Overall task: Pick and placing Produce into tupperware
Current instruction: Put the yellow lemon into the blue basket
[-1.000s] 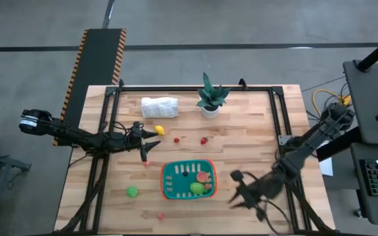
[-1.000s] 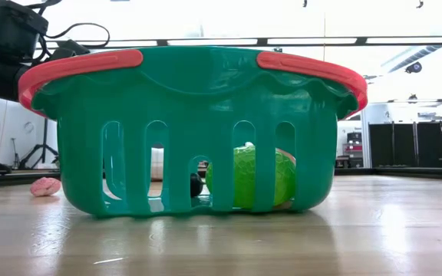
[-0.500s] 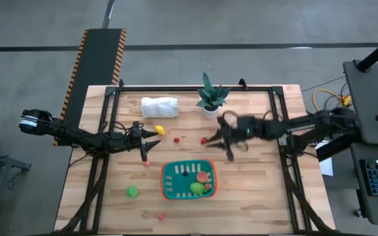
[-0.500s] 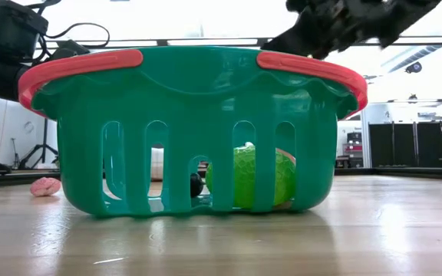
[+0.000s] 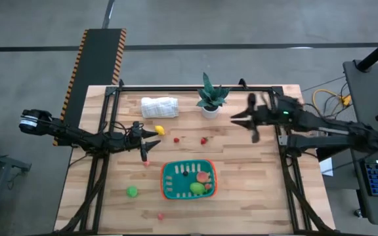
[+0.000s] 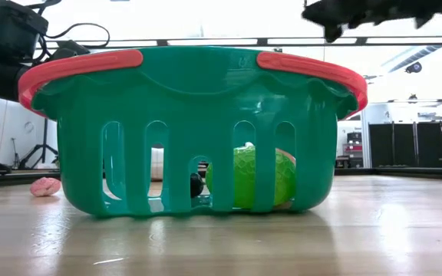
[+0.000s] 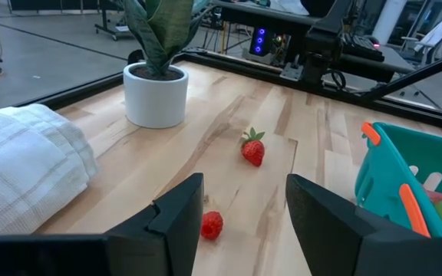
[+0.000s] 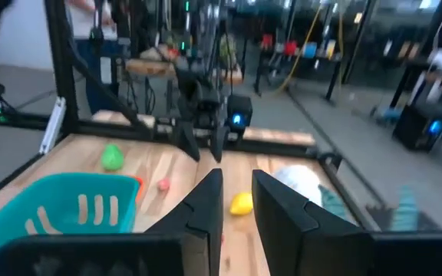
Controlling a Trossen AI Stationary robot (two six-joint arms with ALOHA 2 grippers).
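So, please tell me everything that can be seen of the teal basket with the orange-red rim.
The teal basket looks like shiny moulded plastic, a shallow rounded rectangle with an orange-red rim and tall slots in its walls. It stands upright on the wooden table, near its front middle. Inside lie a green fruit, a pinkish-red piece and a small dark one. Neither tool touches it.

One camera looks straight down on the whole wooden desk (image 5: 254, 170). Another sits at desk height, close against the teal slotted plastic container with an orange-red rim (image 6: 194, 130), also seen from above (image 5: 188, 178). Both wrist cameras face across the desk toward each other.
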